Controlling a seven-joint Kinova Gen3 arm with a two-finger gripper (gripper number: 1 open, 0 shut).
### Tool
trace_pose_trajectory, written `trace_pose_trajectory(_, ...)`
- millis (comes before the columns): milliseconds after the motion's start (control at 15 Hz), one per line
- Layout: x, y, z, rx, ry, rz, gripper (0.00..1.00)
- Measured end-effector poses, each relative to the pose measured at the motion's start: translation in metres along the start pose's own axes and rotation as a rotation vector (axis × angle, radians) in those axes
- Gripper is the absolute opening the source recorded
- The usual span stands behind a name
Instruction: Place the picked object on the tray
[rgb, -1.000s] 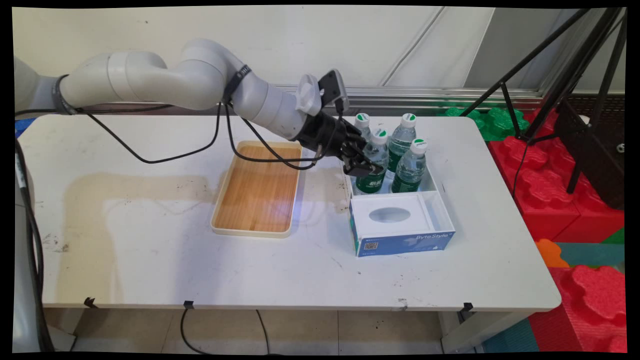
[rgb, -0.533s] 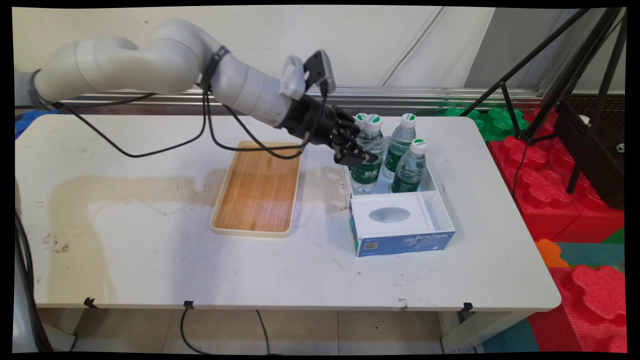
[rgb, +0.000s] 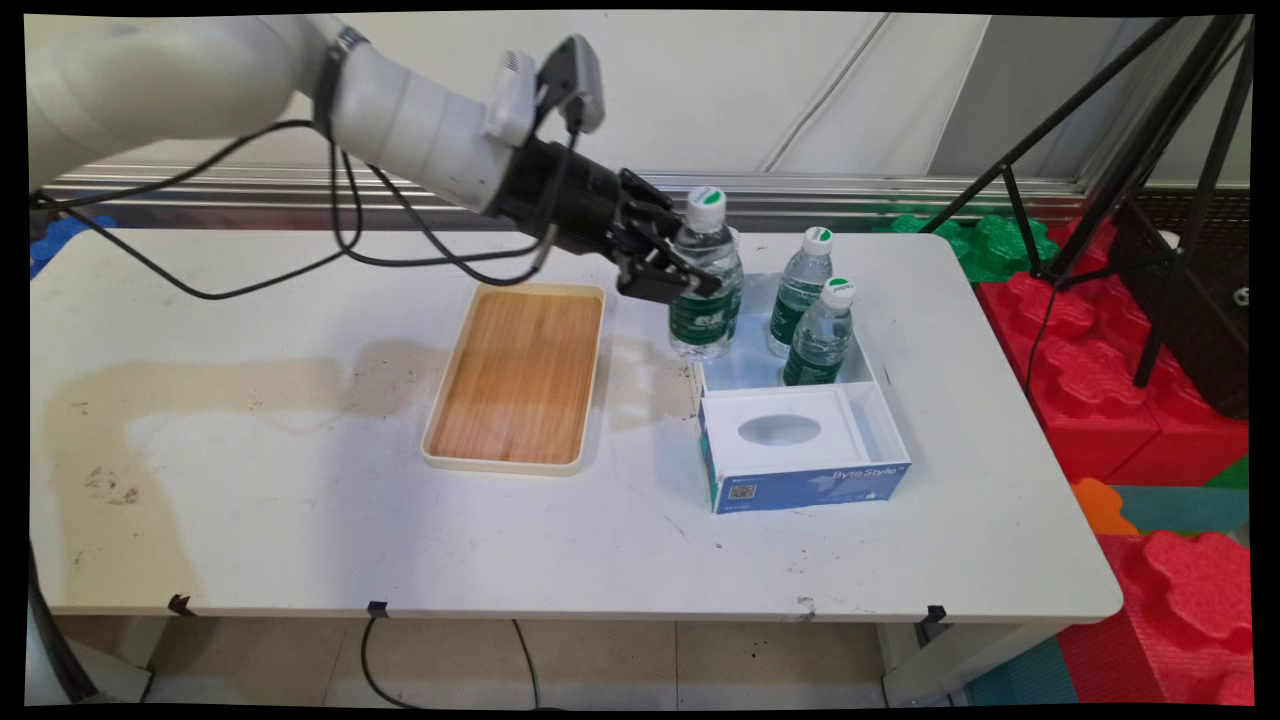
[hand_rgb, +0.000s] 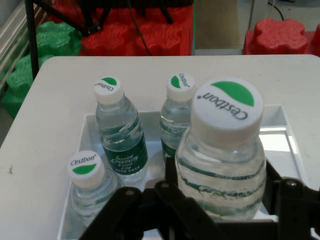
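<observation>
My gripper (rgb: 685, 283) is shut on a clear water bottle (rgb: 706, 300) with a green label and a white and green cap. It holds the bottle upright in the air over the left edge of the open white box (rgb: 880, 395). Two more bottles of the same kind (rgb: 800, 290) (rgb: 822, 338) stand in the box's far half; a third is hidden behind the held one. In the hand view the held bottle (hand_rgb: 222, 155) fills the gap between the fingers (hand_rgb: 170, 187) of the gripper (hand_rgb: 222, 200), and three bottles (hand_rgb: 120, 132) (hand_rgb: 176, 117) (hand_rgb: 89, 187) stand in the box below.
A wooden tray with a cream rim (rgb: 515, 375) lies left of the box. The box's near half holds a white insert with an oval cutout (rgb: 780, 430). Black cables (rgb: 400, 255) hang from the arm. A black tripod (rgb: 1100, 130) and red foam blocks (rgb: 1130, 400) stand to the right of the table.
The gripper has risen and shifted left with the bottle, lifting it out from among the other bottles in the box. The others have stayed in place.
</observation>
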Motion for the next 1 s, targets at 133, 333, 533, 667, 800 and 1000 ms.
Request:
trace_pose_trajectory(133, 0.001, 0.001, -0.014, -0.002, -0.001, 0.000, 0.00)
trace_pose_trajectory(333, 0.002, 0.002, -0.038, -0.001, -0.010, -0.002, 0.00)
trace_pose_trajectory(533, -0.001, 0.001, -0.058, 0.003, -0.027, -0.005, 0.00)
trace_pose_trajectory(667, -0.007, -0.002, -0.074, 0.010, -0.046, -0.008, 0.00)
trace_pose_trajectory(800, -0.015, -0.007, -0.089, 0.025, -0.067, -0.013, 0.00)
trace_pose_trajectory(1000, -0.026, -0.015, -0.102, 0.045, -0.084, -0.020, 0.00)
